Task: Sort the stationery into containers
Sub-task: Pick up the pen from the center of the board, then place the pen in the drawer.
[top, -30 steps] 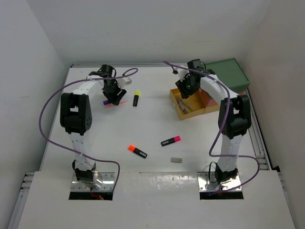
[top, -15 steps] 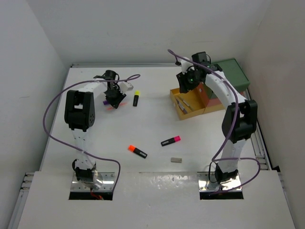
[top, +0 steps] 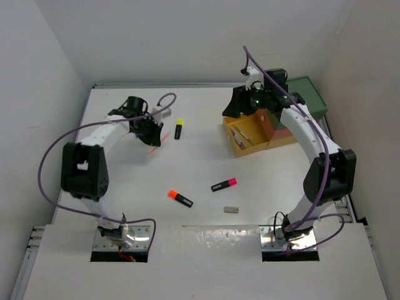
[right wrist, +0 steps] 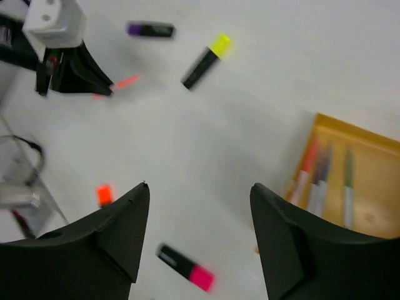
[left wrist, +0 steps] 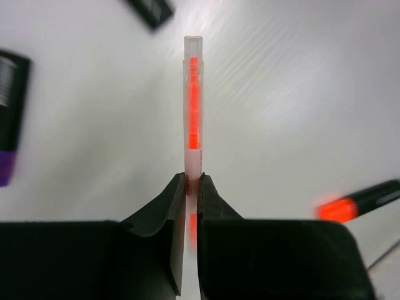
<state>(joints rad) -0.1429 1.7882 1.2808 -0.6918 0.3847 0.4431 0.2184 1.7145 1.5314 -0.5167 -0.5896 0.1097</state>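
My left gripper [top: 153, 136] [left wrist: 192, 178] is shut on a thin red pen [left wrist: 193, 94] [top: 161, 140] at the far left of the table; the pen sticks out forward from the jaws. A purple-capped highlighter [left wrist: 9, 112] lies left of it and a yellow-capped one [top: 178, 129] to its right. My right gripper [top: 240, 107] [right wrist: 199, 187] hangs open and empty above the table, left of the open yellow drawer [top: 230, 132] [right wrist: 375, 187], which holds several pens [right wrist: 325, 181]. The green box [top: 307, 95] and the coral-red one [top: 284, 134] stand right of that drawer.
Near the table's front lie an orange-capped highlighter [top: 180, 198], a pink-capped highlighter [top: 224, 184] [right wrist: 187, 267] and a small grey eraser [top: 231, 210]. White walls close the table at the back and on both sides. Purple cables loop off both arms.
My left gripper has closed on the red pen and shifted slightly. The right gripper has risen away from the yellow drawer and opened wider.
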